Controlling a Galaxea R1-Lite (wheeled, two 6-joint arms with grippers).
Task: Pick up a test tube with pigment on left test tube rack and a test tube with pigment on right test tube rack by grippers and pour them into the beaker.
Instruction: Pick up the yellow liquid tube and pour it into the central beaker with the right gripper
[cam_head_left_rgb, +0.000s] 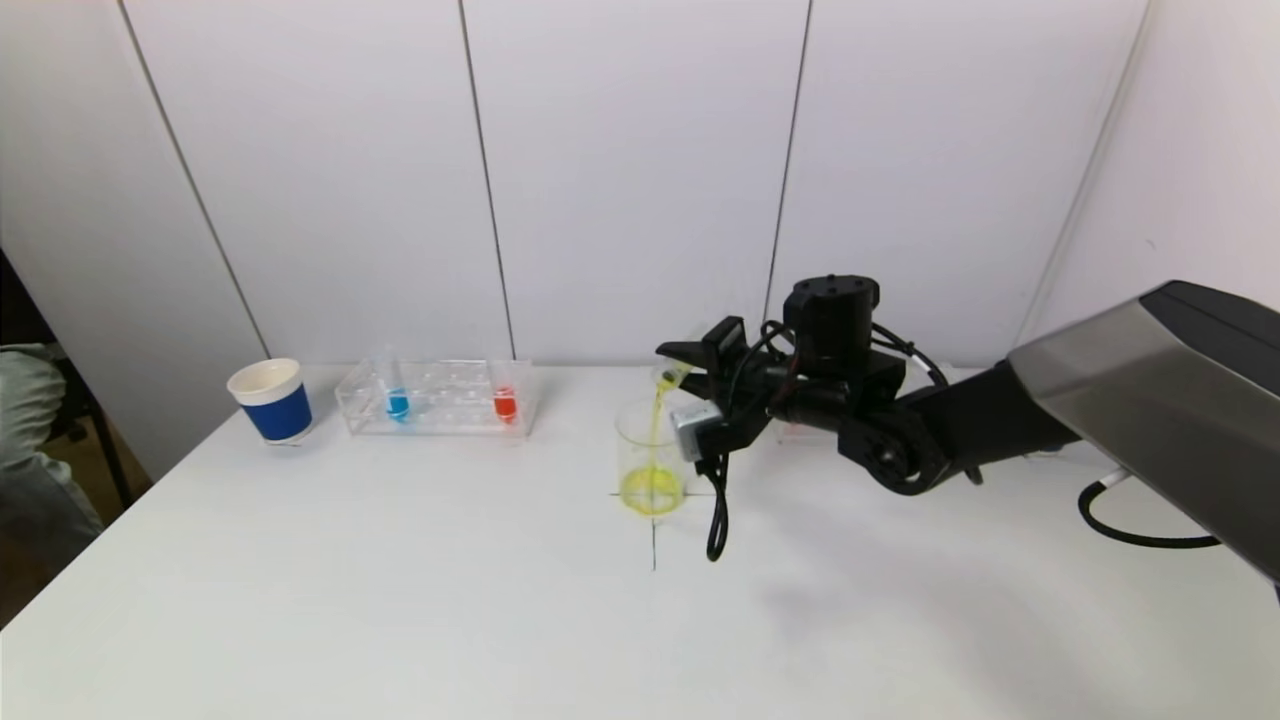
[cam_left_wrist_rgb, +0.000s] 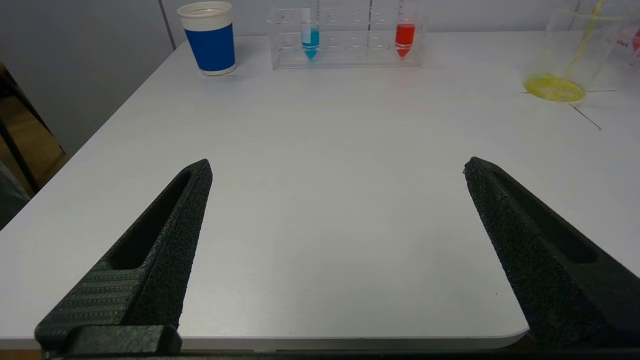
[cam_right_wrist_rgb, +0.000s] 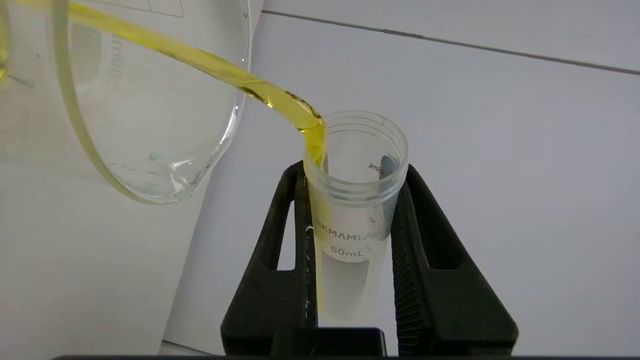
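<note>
My right gripper (cam_head_left_rgb: 690, 375) is shut on a clear 50 mL test tube (cam_right_wrist_rgb: 352, 200), tipped over the rim of the glass beaker (cam_head_left_rgb: 650, 450). A yellow stream (cam_right_wrist_rgb: 200, 60) runs from the tube's mouth into the beaker, and yellow liquid (cam_head_left_rgb: 650, 492) pools at its bottom. The left test tube rack (cam_head_left_rgb: 440, 398) stands at the back left with a blue-pigment tube (cam_head_left_rgb: 397, 402) and a red-pigment tube (cam_head_left_rgb: 505, 402). My left gripper (cam_left_wrist_rgb: 337, 170) is open and empty, high over the table's near edge. The right rack is mostly hidden behind my right arm.
A blue paper cup (cam_head_left_rgb: 272, 402) with a white rim stands left of the rack. A black cable (cam_head_left_rgb: 716, 510) hangs from my right wrist beside the beaker. A black cross mark (cam_head_left_rgb: 654, 540) lies under the beaker. A wall stands behind the table.
</note>
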